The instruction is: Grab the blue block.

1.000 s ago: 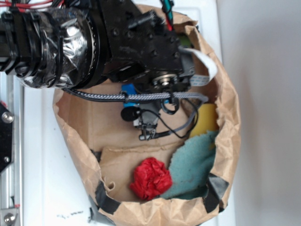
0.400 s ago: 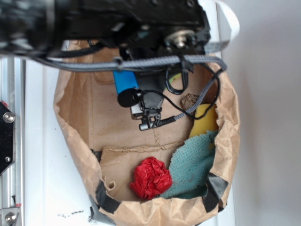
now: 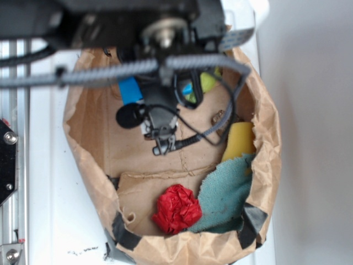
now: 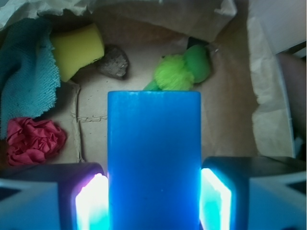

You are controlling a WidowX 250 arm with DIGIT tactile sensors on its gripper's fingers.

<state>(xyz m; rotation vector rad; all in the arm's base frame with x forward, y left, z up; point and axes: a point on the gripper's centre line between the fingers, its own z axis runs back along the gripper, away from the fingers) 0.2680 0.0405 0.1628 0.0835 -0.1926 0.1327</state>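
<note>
The blue block (image 4: pixel 154 160) stands upright between the two fingers of the gripper (image 4: pixel 153 201), clamped on both sides, above the floor of a brown paper bag (image 3: pixel 91 138). The arm (image 3: pixel 127 22) reaches in from the bag's top edge. Around lie a green plush (image 4: pixel 180 72), yellow sponge (image 4: pixel 76 48), teal cloth (image 4: pixel 24 72) and red wad (image 4: pixel 33 140). The bag sits on a white surface (image 3: pixel 49 210).

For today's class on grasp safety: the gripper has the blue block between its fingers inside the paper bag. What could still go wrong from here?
1. The blue block has smooth faces and is held only at its lower end by the gripper, so it might slip or pivot.
2. The arm's dangling cable hangs inside the paper bag and could snag its crumpled rim.
3. If dropped, the block could land on the green plush just beyond it.
</note>
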